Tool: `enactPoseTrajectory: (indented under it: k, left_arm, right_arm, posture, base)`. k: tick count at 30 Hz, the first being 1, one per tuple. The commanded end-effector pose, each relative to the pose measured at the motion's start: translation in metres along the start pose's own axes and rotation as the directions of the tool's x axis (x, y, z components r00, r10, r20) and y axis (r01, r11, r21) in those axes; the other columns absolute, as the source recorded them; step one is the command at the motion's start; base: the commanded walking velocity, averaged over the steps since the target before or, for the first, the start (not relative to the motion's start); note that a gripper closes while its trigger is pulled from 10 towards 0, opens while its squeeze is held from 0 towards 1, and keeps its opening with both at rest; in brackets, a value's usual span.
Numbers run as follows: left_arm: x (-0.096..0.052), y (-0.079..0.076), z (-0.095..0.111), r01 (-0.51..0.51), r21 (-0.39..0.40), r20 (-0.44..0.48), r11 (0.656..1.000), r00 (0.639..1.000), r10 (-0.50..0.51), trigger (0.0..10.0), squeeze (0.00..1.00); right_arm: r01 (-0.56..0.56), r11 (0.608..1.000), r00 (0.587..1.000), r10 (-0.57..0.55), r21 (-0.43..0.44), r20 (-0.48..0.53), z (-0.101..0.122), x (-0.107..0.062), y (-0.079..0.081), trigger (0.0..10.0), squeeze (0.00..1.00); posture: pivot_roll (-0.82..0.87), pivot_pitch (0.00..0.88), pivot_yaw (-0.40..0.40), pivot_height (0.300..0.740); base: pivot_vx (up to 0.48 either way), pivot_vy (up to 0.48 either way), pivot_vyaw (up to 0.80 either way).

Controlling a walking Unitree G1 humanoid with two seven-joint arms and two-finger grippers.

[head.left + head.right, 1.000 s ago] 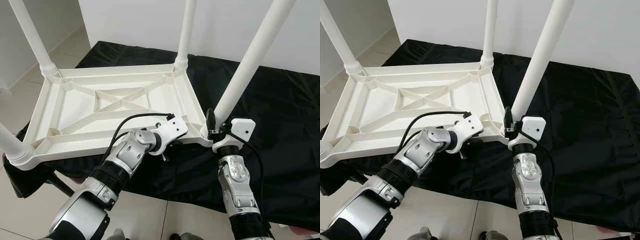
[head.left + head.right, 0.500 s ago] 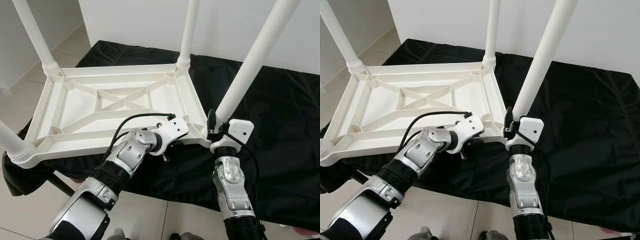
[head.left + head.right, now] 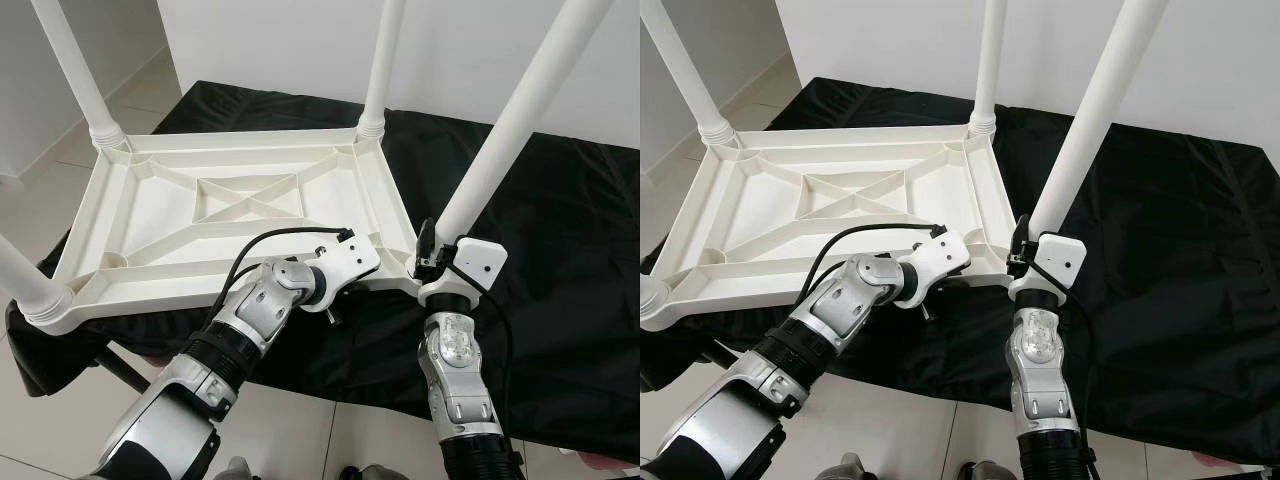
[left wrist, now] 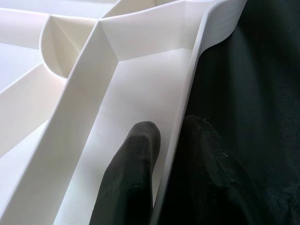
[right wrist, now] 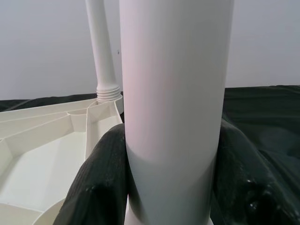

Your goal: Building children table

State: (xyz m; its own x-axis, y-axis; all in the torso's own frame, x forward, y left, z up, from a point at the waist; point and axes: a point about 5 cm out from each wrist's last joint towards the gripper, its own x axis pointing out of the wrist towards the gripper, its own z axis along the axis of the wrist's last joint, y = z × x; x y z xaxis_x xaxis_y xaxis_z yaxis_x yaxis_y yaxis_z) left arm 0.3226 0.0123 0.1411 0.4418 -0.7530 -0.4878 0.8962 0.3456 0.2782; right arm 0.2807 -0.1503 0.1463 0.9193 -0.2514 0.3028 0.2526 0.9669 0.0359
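White plastic children's table (image 3: 230, 210) lies upside down, ribbed underside up, on a worktop covered with a black cloth (image 3: 560, 230), its four white legs standing up from the corner sockets. Right gripper (image 5: 171, 187) is closed around the near-right leg (image 3: 505, 140) just above its socket, one black finger (image 5: 101, 183) pressed on each side of the tube. Left gripper (image 4: 168, 159) is clamped on the table's near rim (image 4: 187, 108) beside that corner, one finger (image 4: 133, 164) inside the rim wall and the other outside over the cloth.
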Motion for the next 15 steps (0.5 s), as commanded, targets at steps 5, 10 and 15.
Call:
enactPoseTrajectory:
  k: [5,10,15]
  left_arm:
    - [-0.0083,0.0086,0.0184,-0.019,0.064,0.055,0.998,0.998,0.016,10.0,0.00]
    - [-0.0082,0.0092,0.0190,-0.021,0.065,0.057,0.998,0.998,0.017,10.0,0.00]
    - [-0.0081,0.0093,0.0190,-0.020,0.066,0.056,0.998,0.998,0.016,10.0,0.00]
  right_arm:
    - [0.095,0.991,0.987,-0.106,-0.100,-0.118,-0.0240,-0.0130,-0.0239,10.0,0.00]
    - [0.092,0.989,0.986,-0.107,-0.114,-0.127,-0.0269,-0.0166,-0.0255,10.0,0.00]
    - [0.077,0.990,0.988,-0.092,-0.120,-0.127,-0.0285,-0.0195,-0.0279,10.0,0.00]
  posture:
    - [-0.08,0.024,0.012,0.740]
    - [-0.08,0.024,0.012,0.740]
    - [-0.08,0.027,0.014,0.740]
  base:
    - [0.000,0.000,0.00]
    - [0.000,0.000,0.00]
    - [0.000,0.000,0.00]
